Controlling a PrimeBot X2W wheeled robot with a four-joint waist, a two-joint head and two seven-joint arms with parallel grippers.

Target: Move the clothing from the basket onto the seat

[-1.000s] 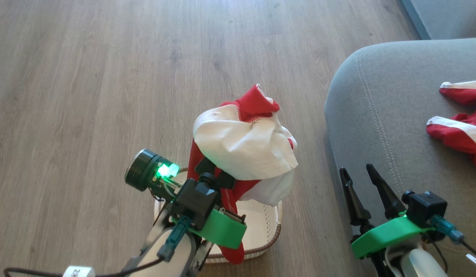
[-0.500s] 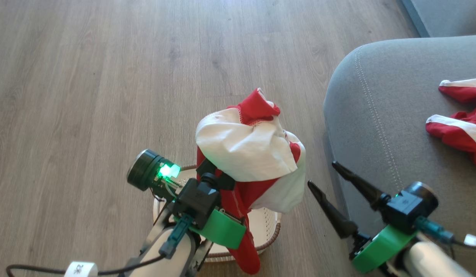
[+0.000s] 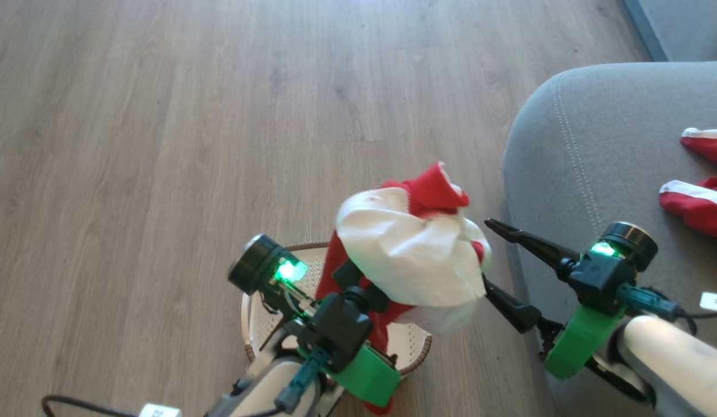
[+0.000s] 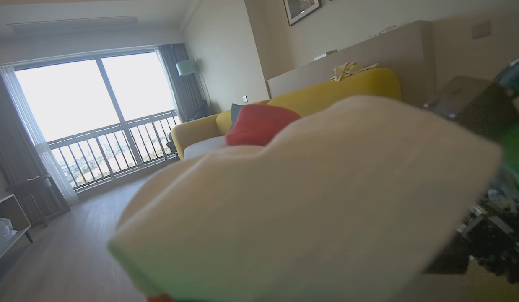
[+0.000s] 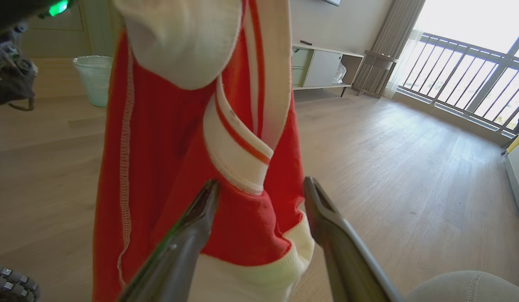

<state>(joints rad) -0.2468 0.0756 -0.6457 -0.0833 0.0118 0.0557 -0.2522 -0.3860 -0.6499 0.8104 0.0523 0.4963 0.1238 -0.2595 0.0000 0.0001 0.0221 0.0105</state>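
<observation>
Two garments in play: the striped garment lies on the seat, and the red-and-white garment hangs from the left tool above the basket.

Step in hand, as I read it: carry to the seat, maybe with a two-handed hold first.

Left tool is pinched nearly closed on the cloth, its fingertips buried under the white panel. Right tool is spread to its widest and grips nothing. In the right wrist view its fingers straddle the lower red fold with the striped trim. They are close to it, contact unclear.

Next move likely calls for closing right on that fold, or swinging left over the seat and releasing. Either way the hanging tail needs to clear the seat edge.
</observation>
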